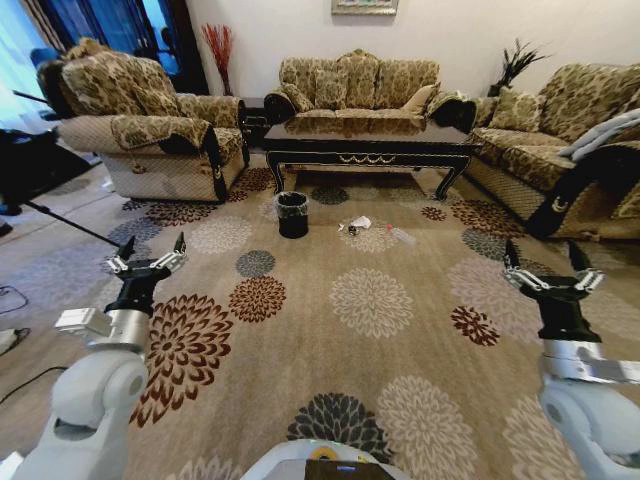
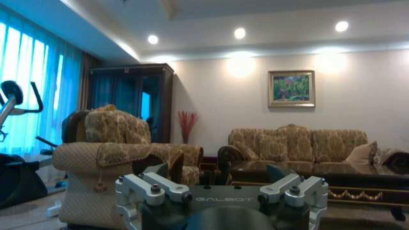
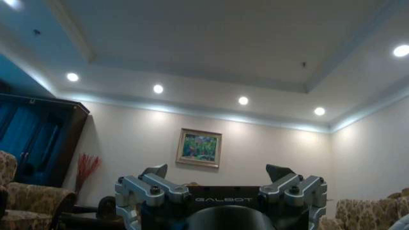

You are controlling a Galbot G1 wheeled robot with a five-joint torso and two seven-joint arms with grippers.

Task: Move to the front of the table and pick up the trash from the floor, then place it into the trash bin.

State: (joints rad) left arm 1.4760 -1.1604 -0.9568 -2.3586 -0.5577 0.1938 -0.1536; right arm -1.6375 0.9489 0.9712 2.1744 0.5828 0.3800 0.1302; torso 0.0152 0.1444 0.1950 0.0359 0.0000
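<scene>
Patterned carpet covers the floor (image 1: 400, 340) in the head view, flower medallions running up to the long dark surface (image 1: 368, 140) that stands before the sofa. On the carpet in front of it sits the black trash bin (image 1: 292, 214), upright, its liner folded over the rim. Near it, toward the robot's right, lies the trash: crumpled white paper (image 1: 357, 225) and, just beyond, a slim clear bottle (image 1: 402, 236). Both arms are raised low in the foreground, well apart from all that. The left pincer (image 1: 146, 257) stands spread wide and holds nothing; the right pincer (image 1: 544, 265) is likewise spread wide and bare.

From the left wrist, the left pincer (image 2: 221, 179) shows its fingers parted with nothing between them, the dark surface (image 2: 345, 184) and sofa beyond.

From the right wrist, the right pincer (image 3: 221, 177) gapes too, aimed at the wall and ceiling.
</scene>
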